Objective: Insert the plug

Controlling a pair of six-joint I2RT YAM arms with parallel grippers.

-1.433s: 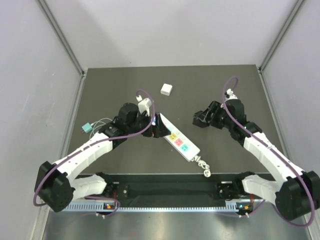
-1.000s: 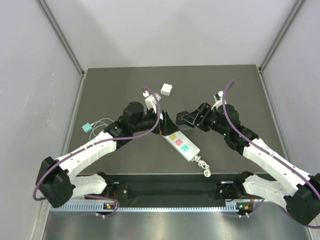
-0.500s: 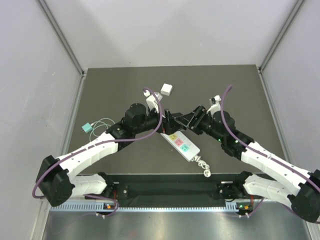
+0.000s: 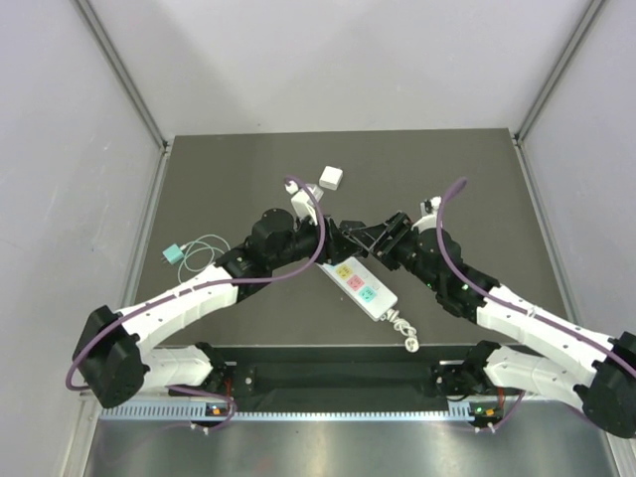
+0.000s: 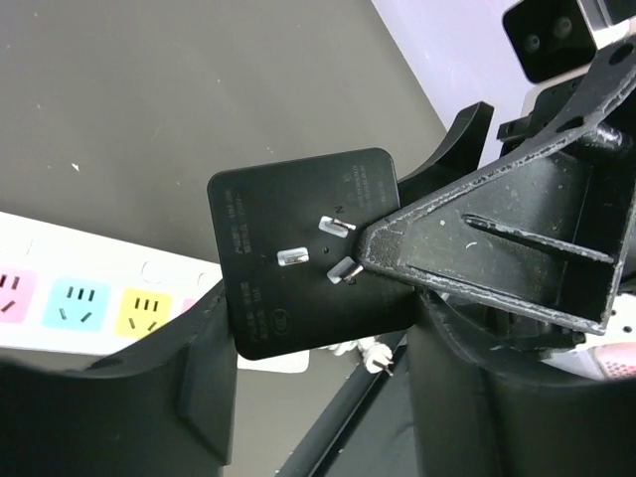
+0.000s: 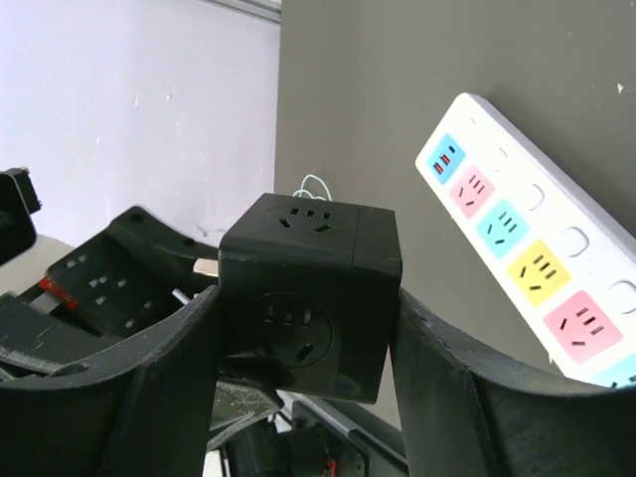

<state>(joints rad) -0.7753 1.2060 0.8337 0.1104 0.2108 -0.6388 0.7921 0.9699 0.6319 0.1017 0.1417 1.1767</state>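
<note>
together, left pincer (image 5: 316, 320) and right pincer (image 6: 303, 303) both clench the plug (image 5: 298, 204) squarely between their fingers.

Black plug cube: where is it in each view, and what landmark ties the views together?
Top external: black cube at centre, between the arm tips.
Left wrist: black cube mid-frame, prongs toward camera.
Right wrist: black cube mid-frame, sockets showing.
Shared landmark: white power strip.
</note>
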